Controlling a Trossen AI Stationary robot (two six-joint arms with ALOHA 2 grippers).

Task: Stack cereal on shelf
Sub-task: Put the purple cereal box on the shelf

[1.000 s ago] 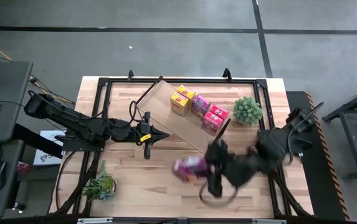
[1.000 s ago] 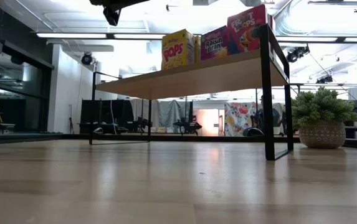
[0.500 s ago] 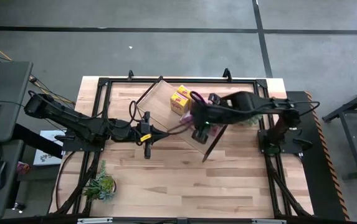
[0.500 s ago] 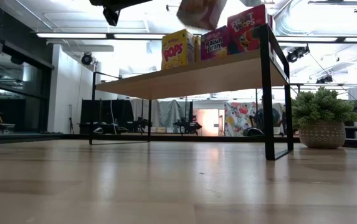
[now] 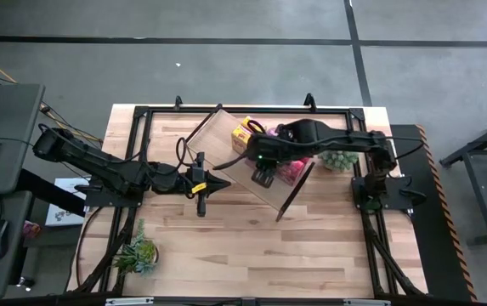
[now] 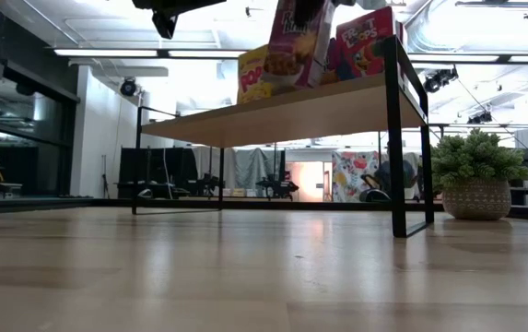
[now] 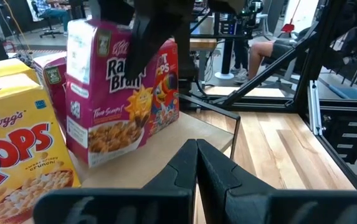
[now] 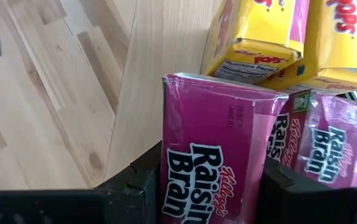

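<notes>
My right gripper is shut on a pink-magenta Raisin Bran cereal box over the light-wood shelf. The box is tilted, close above the board, beside a yellow Pops box. A second pink box and a red Froot Loops box stand on their bases farther along the shelf. My left gripper is shut and empty, held level at the shelf's near left side, pointing at the boxes. My right gripper pinches the pink box at its upper end between its two fingers. One finger lies on the printed front; the other is hidden behind the box. The fingers slant down from above. The box hangs tilted below them; whether its lower edge touches the shelf I cannot tell.
A potted plant stands right of the shelf, partly under my right arm, and another sits at the near left corner. Bare tabletop lies in front of the shelf. Black rails frame the table.
My right gripper has carried the pink box from the near middle of the table toward the far edge, up over the shelf. It has tipped to point more steeply down, then sunk toward the board beside the yellow box.
</notes>
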